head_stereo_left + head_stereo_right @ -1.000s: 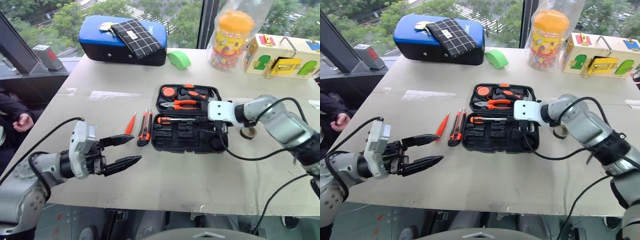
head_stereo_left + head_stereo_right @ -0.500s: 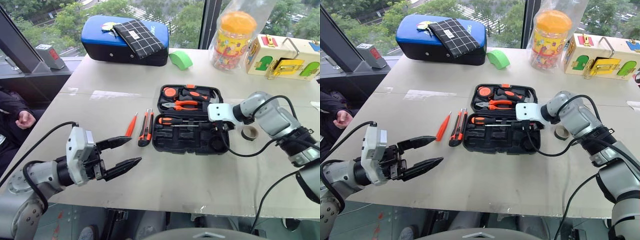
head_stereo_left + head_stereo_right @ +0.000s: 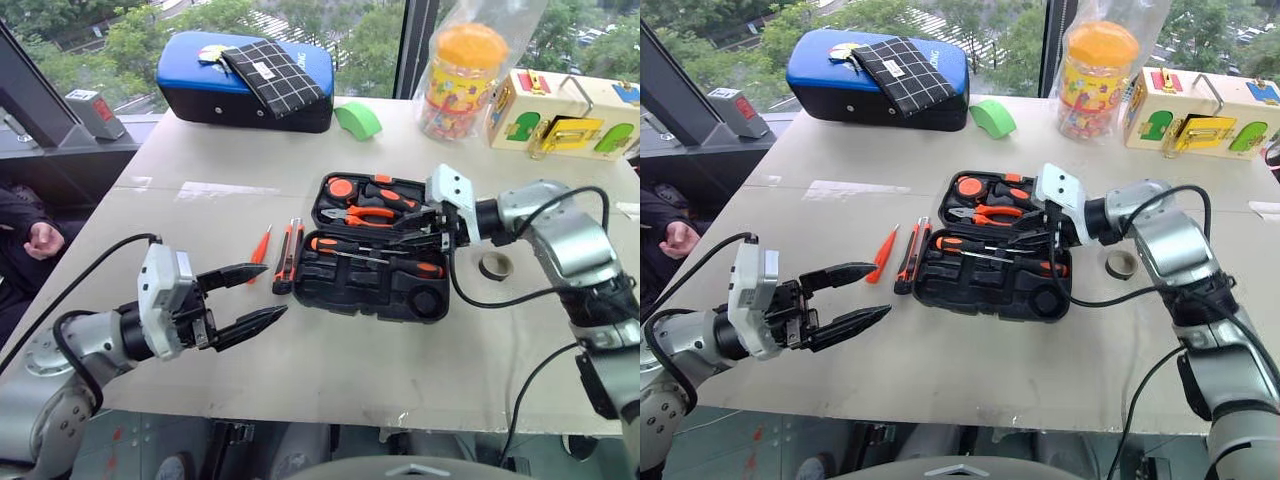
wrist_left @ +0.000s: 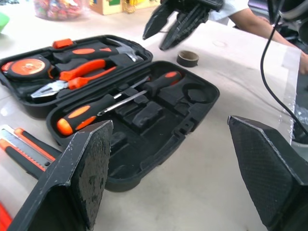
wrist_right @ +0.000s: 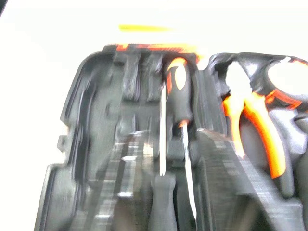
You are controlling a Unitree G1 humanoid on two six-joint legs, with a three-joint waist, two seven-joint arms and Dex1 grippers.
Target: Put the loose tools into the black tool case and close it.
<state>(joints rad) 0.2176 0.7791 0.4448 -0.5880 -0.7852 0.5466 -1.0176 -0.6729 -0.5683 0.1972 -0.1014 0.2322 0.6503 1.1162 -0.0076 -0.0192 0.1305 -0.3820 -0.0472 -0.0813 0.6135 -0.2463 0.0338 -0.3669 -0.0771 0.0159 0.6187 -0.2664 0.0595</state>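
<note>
The black tool case [image 3: 350,285] lies open mid-table, with pliers [image 3: 370,212] and a hammer in its far half. Two orange-and-black screwdrivers [image 3: 340,245] [image 3: 415,267] lie in its near half. Left of the case, the slim orange screwdriver [image 3: 260,247] and the utility knife [image 3: 288,255] lie side by side on the table. A dark tape roll [image 3: 495,265] sits to the case's right. My right gripper [image 3: 418,238] hovers over the case's right side, pointing left, fingers nearly together and empty. My left gripper [image 3: 270,292] hangs open near the table's front left, apart from the tools.
A blue-topped case [image 3: 245,85] with a checked pouch stands at the back left, with a green object [image 3: 358,118] beside it. An orange-lidded jar [image 3: 460,75] and a wooden latch box [image 3: 565,110] stand at the back right. A person [image 3: 30,240] sits off the table's left edge.
A second screwdriver now lies in the case's near half. My right gripper let it go, rose, rolled and closed. The left gripper stayed where it was.
</note>
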